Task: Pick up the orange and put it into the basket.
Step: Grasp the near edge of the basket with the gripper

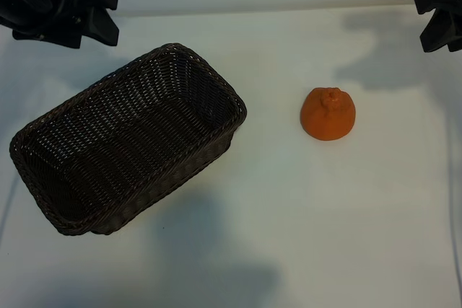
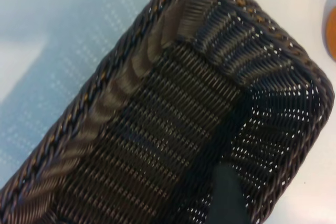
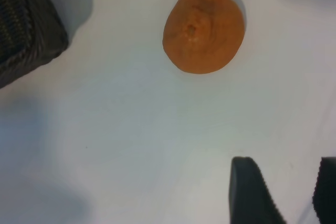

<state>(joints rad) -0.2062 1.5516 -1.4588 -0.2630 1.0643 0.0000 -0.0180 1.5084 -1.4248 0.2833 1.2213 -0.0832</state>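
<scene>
Two dark fingertips (image 3: 252, 192) of my right gripper (image 3: 286, 192) sit closest to the lens in the right wrist view, parted with bare table between them and nothing held. From the exterior view that gripper (image 1: 440, 16) hangs at the two o'clock corner, well apart from the orange (image 1: 328, 113).

I see the orange resting on the white table (image 1: 303, 236) just right of centre, stem bump up, clear on every side. The right wrist view shows it (image 3: 203, 30) alone on the table, with a basket corner (image 3: 26, 30) off to one side and open table between them.

My left gripper (image 1: 58, 5) hangs at ten o'clock, above the basket's far end. One finger (image 2: 227, 195) shows over the weave in the left wrist view; the jaws stand wide and hold nothing.

The basket (image 1: 32, 156) lies skewed at eight to nine o'clock, braided rim unbroken, nothing inside. Its near corner stops well short of the orange. I can read no label or writing anywhere. The table's lower right is free.
</scene>
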